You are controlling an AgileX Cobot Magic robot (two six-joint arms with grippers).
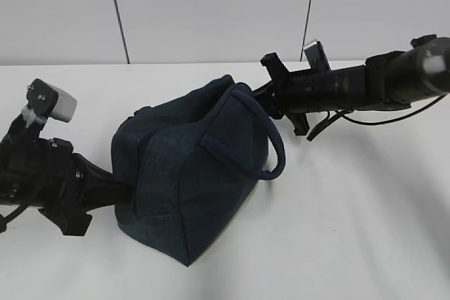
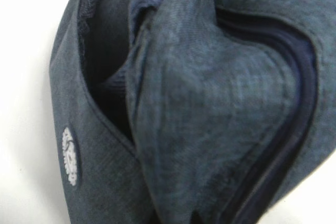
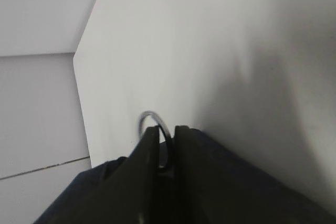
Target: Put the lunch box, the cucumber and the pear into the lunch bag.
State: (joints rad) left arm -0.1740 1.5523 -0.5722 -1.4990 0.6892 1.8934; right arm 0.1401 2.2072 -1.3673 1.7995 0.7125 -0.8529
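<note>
The dark navy lunch bag (image 1: pixel 190 173) lies slumped in the middle of the white table, its thick looped handle (image 1: pixel 275 147) hanging to the right. My left gripper (image 1: pixel 121 191) is pressed into the bag's left end. In the left wrist view folded bag fabric (image 2: pixel 210 103) fills the frame and hides the fingers. My right gripper (image 1: pixel 259 93) reaches the bag's far top edge. In the right wrist view it (image 3: pixel 167 129) is slightly open around the metal ring pull (image 3: pixel 149 115). The lunch box, the cucumber and the pear are out of view.
The white table (image 1: pixel 365 216) runs back to a pale panelled wall (image 1: pixel 211 12). A zipper track (image 2: pixel 302 93) curves down the right side of the left wrist view. A round white patch (image 2: pixel 71 156) sits on the bag's side.
</note>
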